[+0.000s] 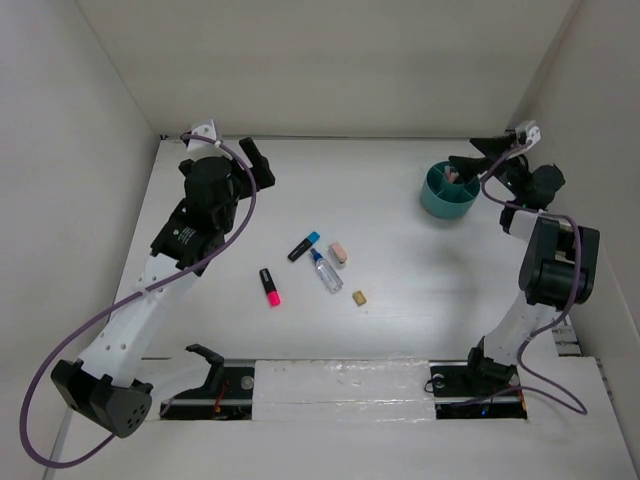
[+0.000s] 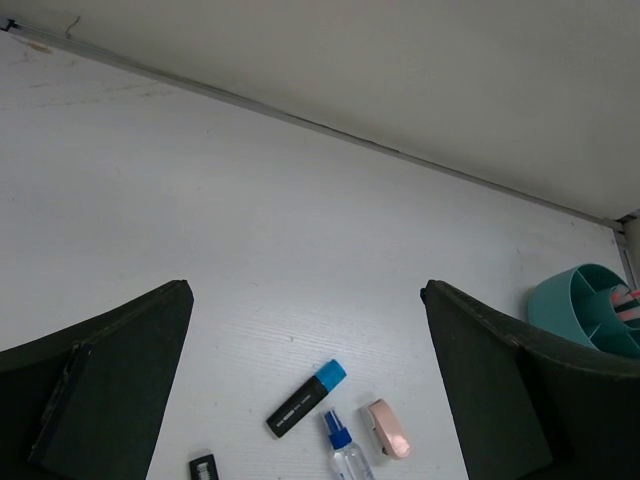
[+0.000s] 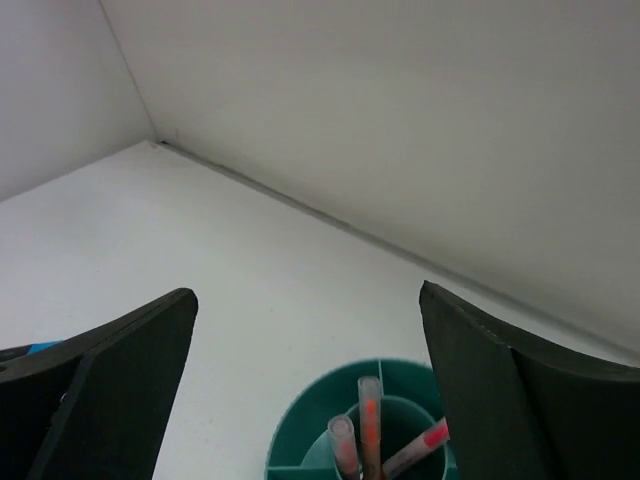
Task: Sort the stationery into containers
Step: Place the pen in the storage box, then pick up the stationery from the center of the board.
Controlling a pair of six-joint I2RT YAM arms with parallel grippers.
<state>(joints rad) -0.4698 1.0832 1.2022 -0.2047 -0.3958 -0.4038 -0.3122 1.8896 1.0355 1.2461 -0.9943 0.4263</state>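
The teal organiser (image 1: 447, 190) stands at the back right, and three pink-orange pencils (image 3: 370, 420) lean in its central cup (image 3: 400, 420). My right gripper (image 1: 470, 165) (image 3: 308, 295) hangs open just above it, nothing between its fingers. On the table's middle lie a blue-capped marker (image 1: 304, 246) (image 2: 305, 400), a pink-capped marker (image 1: 270, 286), a clear blue-capped bottle (image 1: 325, 271) (image 2: 345, 450), a pink stapler (image 1: 338, 253) (image 2: 386, 429) and a tiny tan block (image 1: 359, 297). My left gripper (image 1: 255, 165) (image 2: 305, 290) is open and empty at the back left, raised behind these items.
White walls close in the table at the back and on both sides. The organiser's rim (image 2: 590, 305) shows at the right edge of the left wrist view. A metal rail (image 1: 330, 385) with the arm bases runs along the near edge.
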